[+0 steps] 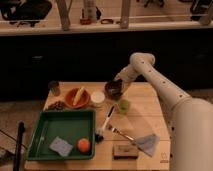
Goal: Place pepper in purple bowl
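The gripper (116, 85) is hanging right over the far rim of the purple bowl (112, 91), pointing down and to the left. Whether it is open, closed or carrying anything cannot be told, since it is blending into the dark bowl beneath it.

The white arm (165, 90) is rising from the bulky body at the lower right, climbing up and left to a rounded elbow above the table's far edge, then folding back down to the wrist.

The purple bowl is sitting at the far middle of the wooden table (150, 112), just right of the small white round container (97, 97). What looks like the green pepper (123, 105) is lying on the table just in front of the bowl, outside it.

Left of the white container, the orange bowl (77, 98) is holding something yellow. A dark cup (54, 88) is standing at the far left corner, with a brownish cluster (56, 105) in front of it.

The green tray (45, 132) is taking up the front left, holding a blue sponge (61, 146) and an orange ball (83, 145). A black-and-white brush (106, 124), a fork (120, 133), a brown block (125, 150) and a grey-blue cloth (148, 143) are lying along the front.

A small dark mark (163, 161) near the table's front right corner is too small to read.
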Robot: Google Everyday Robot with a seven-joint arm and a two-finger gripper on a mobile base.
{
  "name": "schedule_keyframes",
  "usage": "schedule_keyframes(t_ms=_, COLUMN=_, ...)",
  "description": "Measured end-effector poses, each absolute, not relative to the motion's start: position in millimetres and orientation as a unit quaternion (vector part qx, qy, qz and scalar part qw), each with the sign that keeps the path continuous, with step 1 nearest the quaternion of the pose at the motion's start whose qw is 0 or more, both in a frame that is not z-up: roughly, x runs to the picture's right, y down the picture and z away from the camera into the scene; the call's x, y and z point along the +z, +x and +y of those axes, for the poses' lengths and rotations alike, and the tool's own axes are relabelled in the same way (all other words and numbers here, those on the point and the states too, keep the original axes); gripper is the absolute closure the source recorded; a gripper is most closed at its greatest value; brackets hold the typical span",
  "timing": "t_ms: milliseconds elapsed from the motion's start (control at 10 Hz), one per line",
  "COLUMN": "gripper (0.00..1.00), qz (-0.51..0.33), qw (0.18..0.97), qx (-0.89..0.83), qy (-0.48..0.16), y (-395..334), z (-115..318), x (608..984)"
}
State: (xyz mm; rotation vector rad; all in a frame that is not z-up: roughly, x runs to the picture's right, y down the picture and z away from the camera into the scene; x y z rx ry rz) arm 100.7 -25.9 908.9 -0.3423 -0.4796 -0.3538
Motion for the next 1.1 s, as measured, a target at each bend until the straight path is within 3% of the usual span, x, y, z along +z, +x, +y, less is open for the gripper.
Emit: schedule_keyframes(t_ms=1100, gripper=0.2, qz=-0.236, qw=0.942, qx=-0.172, qy=-0.165, y=105.1, z=-29.3, x=905.8)
